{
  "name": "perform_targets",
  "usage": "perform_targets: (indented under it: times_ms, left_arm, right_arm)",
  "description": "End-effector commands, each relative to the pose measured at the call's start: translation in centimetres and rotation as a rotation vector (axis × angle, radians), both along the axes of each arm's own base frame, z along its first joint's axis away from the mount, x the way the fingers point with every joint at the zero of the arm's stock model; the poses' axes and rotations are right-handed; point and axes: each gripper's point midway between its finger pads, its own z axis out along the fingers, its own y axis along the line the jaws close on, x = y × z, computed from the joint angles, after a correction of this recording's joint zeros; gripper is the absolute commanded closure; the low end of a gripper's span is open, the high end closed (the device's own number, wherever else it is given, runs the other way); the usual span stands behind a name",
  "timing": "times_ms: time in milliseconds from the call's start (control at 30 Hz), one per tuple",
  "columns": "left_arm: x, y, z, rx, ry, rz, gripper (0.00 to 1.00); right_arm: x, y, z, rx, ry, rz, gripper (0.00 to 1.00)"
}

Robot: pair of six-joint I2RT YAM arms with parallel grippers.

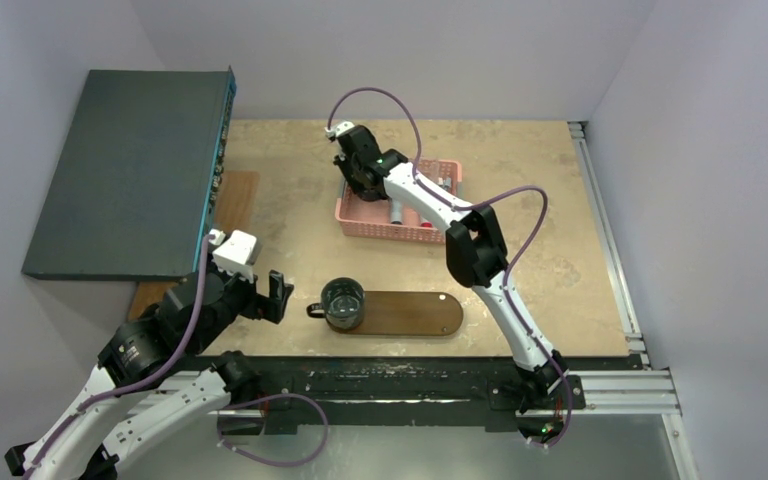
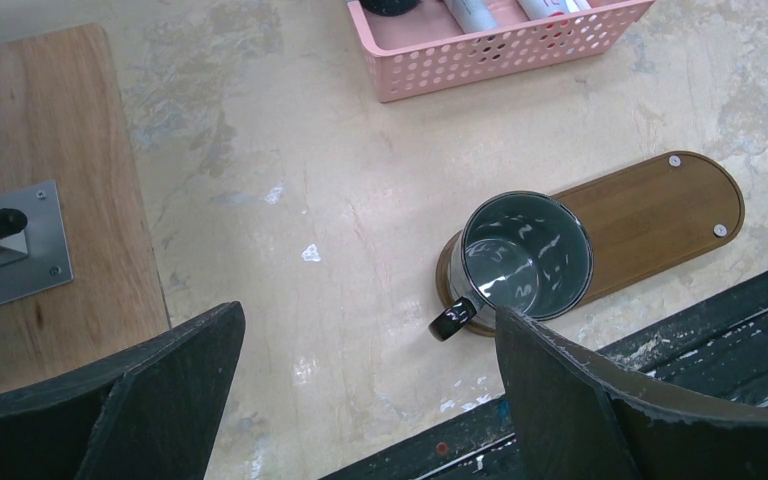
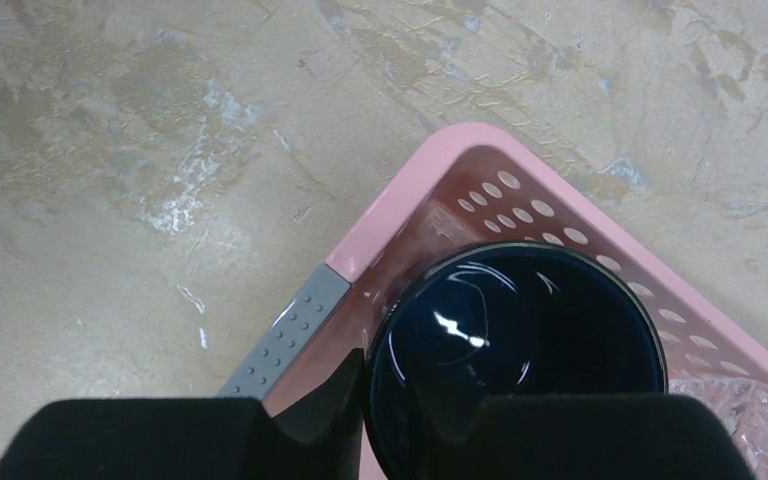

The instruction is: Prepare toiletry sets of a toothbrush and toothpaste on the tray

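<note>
The dark brown oval tray (image 1: 415, 313) (image 2: 660, 210) lies near the table's front edge. A glossy dark mug (image 1: 343, 303) (image 2: 525, 255) stands on its left end. My left gripper (image 1: 265, 295) (image 2: 365, 335) hovers open just left of that mug, holding nothing. Farther back, my right gripper (image 1: 360, 185) (image 3: 392, 400) reaches into the pink basket (image 1: 430, 228) (image 3: 430, 160). It is shut on the wall of a second dark cup (image 3: 520, 340), one finger outside and one inside. White toothpaste tubes (image 2: 470, 12) (image 1: 397, 212) lie in the basket. No toothbrush can be made out.
A large dark flat box (image 1: 130, 170) fills the left side above a light wooden board (image 2: 50, 170) with a metal bracket (image 2: 5, 245). A black rail (image 1: 410, 385) runs along the front edge. A grey dotted strip (image 3: 285, 345) shows beside the basket corner.
</note>
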Motion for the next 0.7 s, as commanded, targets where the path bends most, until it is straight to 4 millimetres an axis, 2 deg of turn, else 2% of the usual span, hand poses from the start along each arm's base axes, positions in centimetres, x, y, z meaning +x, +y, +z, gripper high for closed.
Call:
perform_targets:
  times_ms: [0,167,300,367,667]
  left_arm:
    - [0.5,0.1,0.2,-0.01,-0.009,0.028,0.04]
    - [0.5,0.1,0.2,-0.01,-0.01,0.03,0.04]
    - [0.5,0.2,0.2,-0.009,-0.011,0.032,0.04]
    - [0.5,0.2,0.3,-0.009,-0.012,0.034,0.04]
    - [0.4,0.4,0.3,-0.012,-0.015,0.041,0.04]
  right_arm:
    - [0.7,0.2,2.5,0.022,-0.043,0.011,0.82]
    - [0.8,0.1,3.1,0.0,-0.069,0.036,1.0]
    - [1.2,-0.5,4.5,-0.02,-0.117,0.026,1.0]
    - [1.2,-0.4,5.8,0.006,-0.145,0.026,1.0]
    - [0.5,-0.4,14.3,0.124,-0.279,0.026,1.0]
